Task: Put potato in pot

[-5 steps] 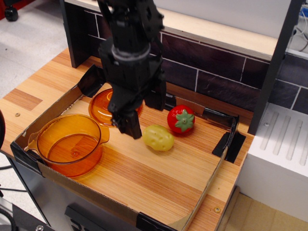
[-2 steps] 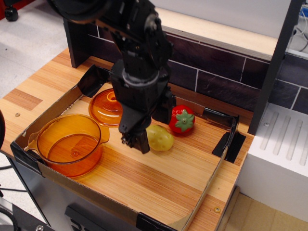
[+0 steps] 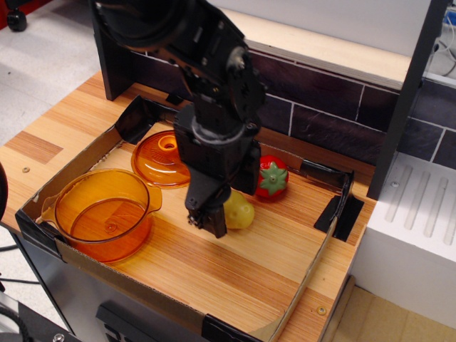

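Black gripper (image 3: 219, 214) low at tray centre, covering left side of potato (image 3: 241, 211), jaw state can't tell, potato on tray floor, strawberry (image 3: 272, 177) at its 1 o'clock, pot (image 3: 102, 214) at 9 o'clock, empty, lid (image 3: 158, 159) at 10 o'clock

The gripper (image 3: 217, 217) has moved toward 4 o'clock and lowered, now covering the potato's (image 3: 240, 211) left side.

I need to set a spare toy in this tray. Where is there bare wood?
The front right of the tray is bare wood. The back is crowded: lid, claw over the potato, and strawberry. The pot fills the front left.
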`<state>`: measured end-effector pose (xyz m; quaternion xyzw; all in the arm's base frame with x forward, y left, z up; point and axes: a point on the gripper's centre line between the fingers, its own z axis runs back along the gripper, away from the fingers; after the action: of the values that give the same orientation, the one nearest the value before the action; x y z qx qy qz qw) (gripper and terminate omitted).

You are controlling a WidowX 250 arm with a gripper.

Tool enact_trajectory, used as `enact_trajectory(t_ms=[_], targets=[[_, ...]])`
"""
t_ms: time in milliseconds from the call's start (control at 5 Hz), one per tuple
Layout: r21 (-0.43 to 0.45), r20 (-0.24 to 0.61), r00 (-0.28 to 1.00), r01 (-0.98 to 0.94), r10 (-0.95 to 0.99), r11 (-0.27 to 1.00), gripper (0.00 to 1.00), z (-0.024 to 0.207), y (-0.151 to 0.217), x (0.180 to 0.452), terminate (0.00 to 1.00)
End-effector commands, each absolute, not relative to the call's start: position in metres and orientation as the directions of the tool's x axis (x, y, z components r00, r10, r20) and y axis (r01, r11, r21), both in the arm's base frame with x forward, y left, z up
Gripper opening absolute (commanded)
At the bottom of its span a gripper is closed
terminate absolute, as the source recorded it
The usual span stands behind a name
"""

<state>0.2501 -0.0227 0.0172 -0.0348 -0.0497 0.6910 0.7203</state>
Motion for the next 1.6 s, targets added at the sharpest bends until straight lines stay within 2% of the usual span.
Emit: enact_trajectory(t_ms=[0,200,600,800,1000,1200,1400], targets=[[-0.162,0.035,0.060,-0.985,0.998,0.065,1.00,0.019,-0.026,0.256,0.00],[-0.185,0.054,0.094,-0.977,0.994,0.103,0.00,0.016,-0.028,0.251,0.00],[-0.205,0.050,0.112,-0.971,0.993,0.120,0.00,0.024,-0.028,0.246,0.00],[-0.216,0.001,0.107,-0.971,0.994,0.105,0.00,0.064,-0.030,0.241,0.00],[-0.203,-0.003,0.136,-0.970,0.991,0.132,0.00,0.090,-0.011,0.234,0.00],[-0.188,-0.020,0.150,-0.972,0.988,0.144,0.00,0.100,0.014,0.228,0.00],[-0.157,-0.003,0.150,-0.976,0.989,0.147,0.00,0.099,0.038,0.225,0.00]])
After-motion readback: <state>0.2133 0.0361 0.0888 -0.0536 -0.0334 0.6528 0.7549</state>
